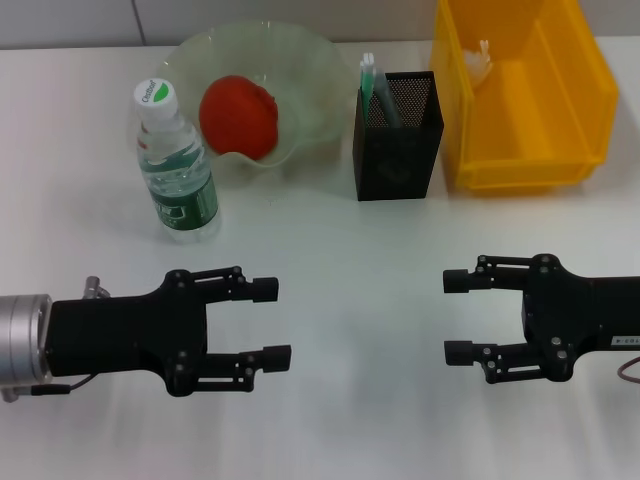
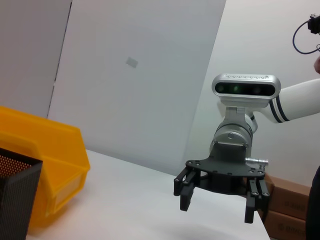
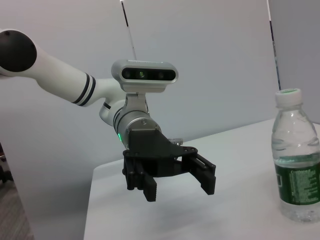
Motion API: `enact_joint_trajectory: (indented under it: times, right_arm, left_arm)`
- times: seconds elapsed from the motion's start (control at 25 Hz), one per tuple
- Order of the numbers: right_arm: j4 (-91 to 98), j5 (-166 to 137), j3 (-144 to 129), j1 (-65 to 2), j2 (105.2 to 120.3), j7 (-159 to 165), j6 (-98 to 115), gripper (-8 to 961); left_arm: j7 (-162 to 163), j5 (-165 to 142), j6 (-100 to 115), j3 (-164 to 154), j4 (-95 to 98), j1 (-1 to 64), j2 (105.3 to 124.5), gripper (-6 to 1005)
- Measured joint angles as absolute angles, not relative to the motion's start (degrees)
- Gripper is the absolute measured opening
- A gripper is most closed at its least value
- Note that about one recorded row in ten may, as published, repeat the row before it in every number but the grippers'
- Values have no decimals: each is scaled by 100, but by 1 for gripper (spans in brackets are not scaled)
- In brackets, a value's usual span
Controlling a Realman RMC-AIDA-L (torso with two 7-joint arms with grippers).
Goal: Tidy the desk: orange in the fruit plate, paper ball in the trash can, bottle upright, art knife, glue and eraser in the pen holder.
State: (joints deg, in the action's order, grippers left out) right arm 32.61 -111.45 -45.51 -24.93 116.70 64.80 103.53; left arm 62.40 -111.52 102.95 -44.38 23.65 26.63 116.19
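Low over the near part of the white desk [image 1: 330, 330], 2 black grippers face each other with bare tabletop between them. Both are spread wide and neither holds anything. The left gripper [image 1: 268, 322] has its fingertips pointing toward the right gripper [image 1: 458, 316], and they sit well apart.

Beyond the left gripper, on the far side of it, stands 1 water bottle [image 1: 178, 165], upright, with a white cap and a green label. Just past the bottle and touching distance from it is 1 pale, wavy-edged fruit plate [image 1: 305, 75], and 1 orange [image 1: 238, 116] lies inside it, toward the side nearest the bottle.

Farther out, roughly between the 2 grippers' lines, stands 1 black mesh pen holder [image 1: 398, 135]. Pale stick-like items [image 1: 372, 85] poke out of it at the corner nearest the plate; I count 2 or so, but cannot tell exactly what each is.

Beyond the right gripper sits 1 yellow bin [image 1: 525, 90], just beside the pen holder. Something small and whitish [image 1: 482, 60] rests against its inner wall near the far corner; it may be the paper ball, though I cannot tell for sure.

Seen from the right wrist, the left gripper hangs above the desk with its jaws apart, the bottle standing off to one side of it.
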Motion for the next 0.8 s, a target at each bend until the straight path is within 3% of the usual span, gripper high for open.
enact_joint_trajectory:
  times: [0.8]
  right_arm:
    - [3261, -11145, -4525, -2507, 11672, 6498, 10354, 766]
  left_arm:
    - [6239, -11126, 10634, -4273, 2372, 2632, 11493, 769]
